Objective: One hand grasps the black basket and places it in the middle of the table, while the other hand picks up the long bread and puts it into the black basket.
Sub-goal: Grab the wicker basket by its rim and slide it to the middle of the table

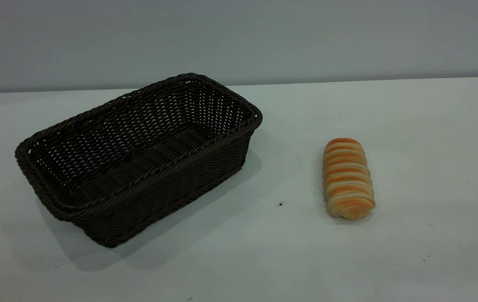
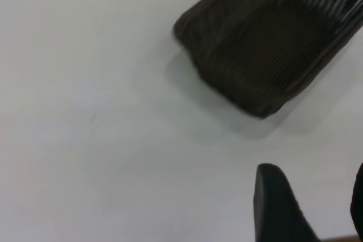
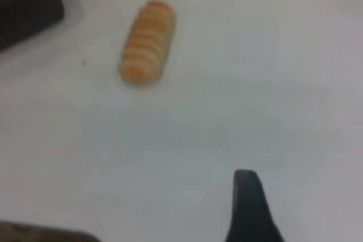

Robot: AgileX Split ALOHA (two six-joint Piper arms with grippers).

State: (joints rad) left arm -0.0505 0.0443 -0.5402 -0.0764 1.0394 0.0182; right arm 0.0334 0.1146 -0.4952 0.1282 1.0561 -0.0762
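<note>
One black basket (image 1: 138, 159) and one long bread (image 1: 348, 178) lie on the pale tabletop (image 1: 432, 167); no arm appears in the exterior view.

The basket sits on the left half of the tabletop, turned at an angle, nothing inside it. In the left wrist view it lies well ahead of the left claw (image 2: 309, 208), apart from it, and its far end is cut off by the picture's edge. Of that claw only one dark fingertip (image 2: 275, 202) and a sliver of a second at the edge show. A wide gap of bare tabletop separates them, so the claw stands released, gripping nothing.

The bread lies on the right half, well apart from the basket, a tiny dark speck (image 1: 280, 204) on the tabletop between them. In the right wrist view the bread is well ahead of the right claw (image 3: 249, 208) and untouched. Only one dark finger (image 3: 249, 208) of this claw shows; its partner is out of the picture, but the claw is released. A dark corner of the basket (image 3: 28, 4) shows to the left of the bread, mostly cut off.
</note>
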